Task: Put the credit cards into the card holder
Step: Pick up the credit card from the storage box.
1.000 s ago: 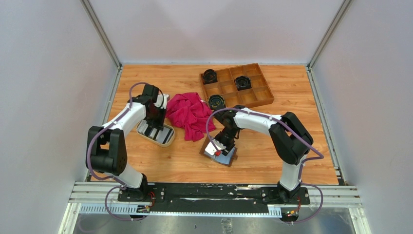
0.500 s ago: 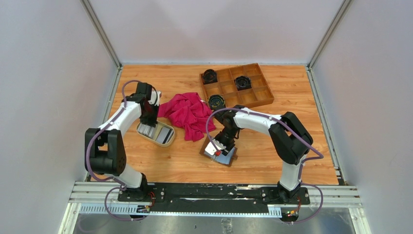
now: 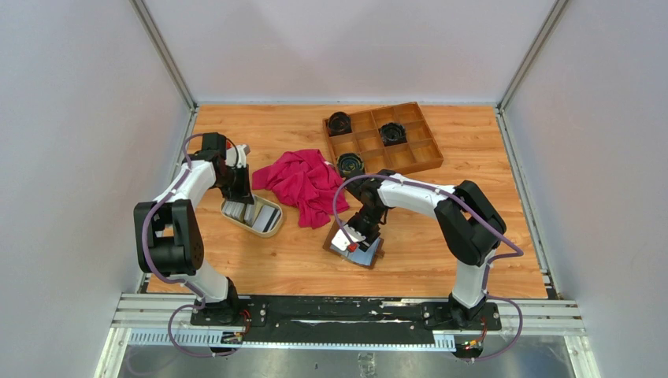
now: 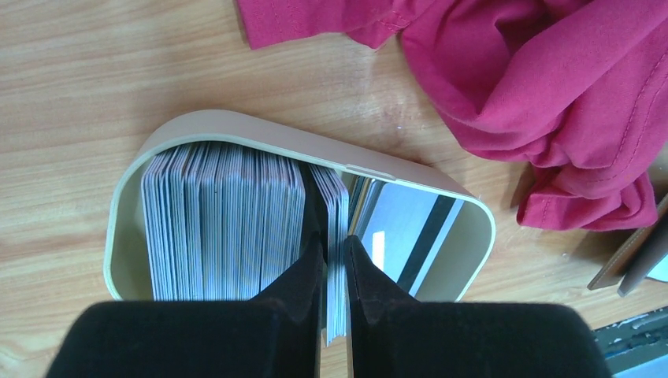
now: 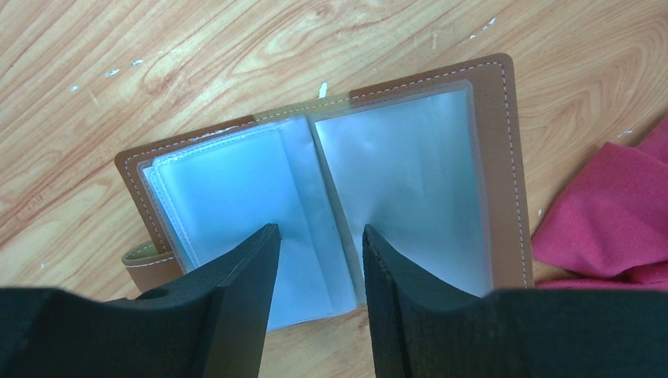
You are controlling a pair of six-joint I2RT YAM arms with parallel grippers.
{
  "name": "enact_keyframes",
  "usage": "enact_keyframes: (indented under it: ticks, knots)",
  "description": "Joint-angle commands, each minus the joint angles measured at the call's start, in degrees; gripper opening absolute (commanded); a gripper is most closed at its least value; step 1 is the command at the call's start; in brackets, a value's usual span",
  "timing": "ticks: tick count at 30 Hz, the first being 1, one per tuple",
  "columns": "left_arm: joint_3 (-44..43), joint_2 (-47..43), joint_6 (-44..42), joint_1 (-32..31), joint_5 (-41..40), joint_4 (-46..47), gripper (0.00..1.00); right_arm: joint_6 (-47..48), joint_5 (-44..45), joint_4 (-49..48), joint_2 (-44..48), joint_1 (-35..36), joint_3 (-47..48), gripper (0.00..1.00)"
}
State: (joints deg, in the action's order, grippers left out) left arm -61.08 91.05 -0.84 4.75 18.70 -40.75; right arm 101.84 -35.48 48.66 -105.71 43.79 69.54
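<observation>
Credit cards [image 4: 224,216]: standing on edge, packed in a cream oval dish [image 4: 236,126] on the left side of the table [image 4: 79,71], just beside a red cloth [image 4: 536,94].
- Judged light, stiff and slick-faced. The pack is tight, so neighbouring cards will likely drag along.
- Best hold: the top edge, pinched across the thin faces.

Left tool [image 4: 332,264]: points down at a slant into the dish, arm folded at the elbow.
- Jaws are drawn nearly together on a thin sliver of cards split off at the stack's right end.
- One card or several, cannot tell.

Card holder [image 5: 492,157]: lies open near the table's centre, clear sleeves facing up.
- Sleeves look floppy and probably want pinning.

Right tool [image 5: 319,260]: reaches down from above.
- Jaws are apart and grip nothing, tips astride the centre fold.
- Contact with the sleeves is unclear.
</observation>
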Motion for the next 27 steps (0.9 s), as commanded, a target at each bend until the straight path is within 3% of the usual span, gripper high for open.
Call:
enact_keyframes:
  ticks: [1,8,12,20,27]
  knots:
    - [1.51,3.28,0.01,-0.21,-1.32,-0.56,0.02,1.50,1.47,1.48,-2.94,1.46,-0.90,0.47]
    - [1.58,2.48,-0.13,-0.21,-6.30,-0.68,0.13,1.49,1.47,1.53,-3.11,1.56,-0.81,0.47]
    - [1.92,1.97,-0.60,-0.26,-4.35,-0.56,0.00,1.47,1.48,1.60,-3.21,1.65,-0.82,0.47]
    - [2.62,2.01,-1.27,-0.19,6.75,-0.58,0.00,1.51,1.50,1.76,-3.13,1.74,-0.63,0.47]
    - [3.10,3.62,-0.70,-0.32,7.51,-0.59,0.01,1.51,1.39,1.83,-3.19,1.82,-0.63,0.47]
